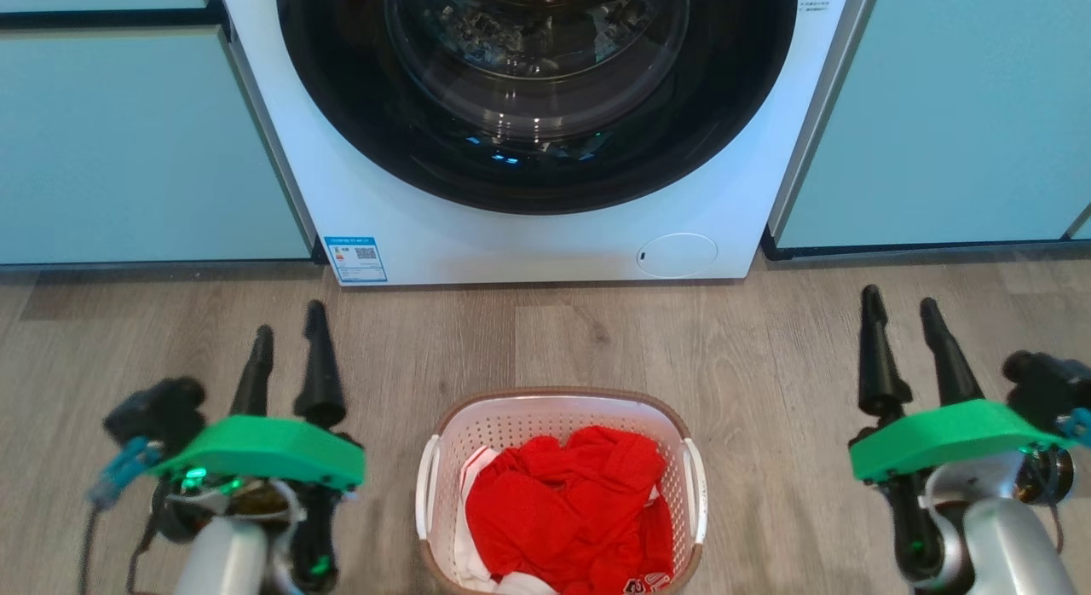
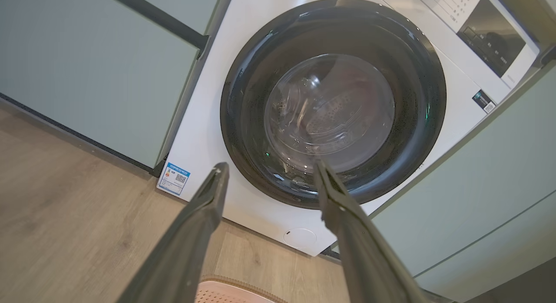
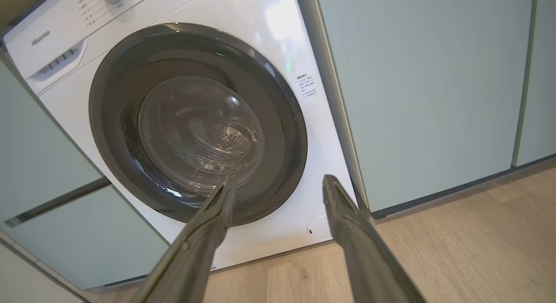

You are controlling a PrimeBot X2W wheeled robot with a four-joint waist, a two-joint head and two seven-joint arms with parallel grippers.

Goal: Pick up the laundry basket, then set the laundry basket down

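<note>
The laundry basket (image 1: 436, 459), white with perforated walls and a brown rim, stands on the wooden floor at the bottom centre of the head view, with red and white cloth (image 1: 567, 501) heaped inside. A strip of its rim (image 2: 236, 283) peeks in at the bottom of the left wrist view. My left gripper (image 1: 288, 331) hovers open to the basket's left, apart from it. On the opposite side my right gripper (image 1: 902, 303) is open too, well clear of the basket. Both wrist views show the open grippers (image 2: 268, 167) (image 3: 279, 181) with nothing between the fingers.
A white front-loading washer (image 1: 528, 228) with a dark round door, shut, stands just beyond the basket. Pale green cabinet fronts (image 1: 136, 143) flank it on both sides. Wooden floor (image 1: 750, 348) spreads between the washer and the basket.
</note>
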